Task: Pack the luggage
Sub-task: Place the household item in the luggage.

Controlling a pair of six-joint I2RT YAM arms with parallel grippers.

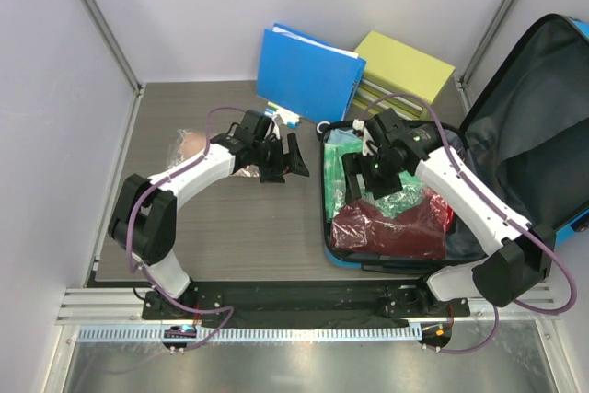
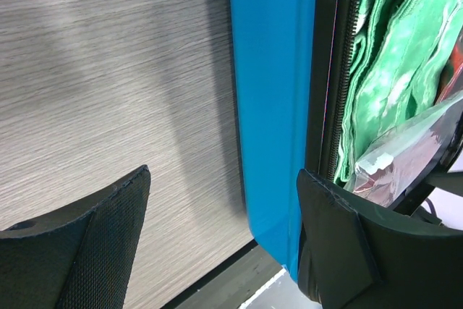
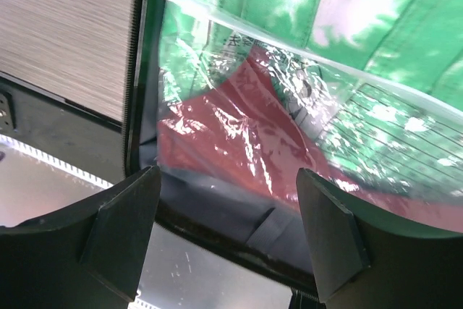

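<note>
The blue luggage [image 1: 543,209] lies open at the right, its lid with dark grey lining leaning up to the far right. Its base holds a green bagged garment [image 1: 405,198] and a dark red bagged garment [image 1: 391,227]. My right gripper [image 1: 375,175] is open and empty above the green garment; the right wrist view shows the red bag [image 3: 239,157] and green bag [image 3: 376,27] below it. My left gripper [image 1: 287,159] is open and empty over the table, just left of the luggage; its wrist view shows the blue shell [image 2: 271,92] and the green garment [image 2: 391,56].
A flat blue folder [image 1: 308,71] and a yellow-green drawer box [image 1: 405,69] stand at the back. A clear plastic bag [image 1: 184,146] lies on the table behind the left arm. A small white and blue item [image 1: 283,118] lies by the folder.
</note>
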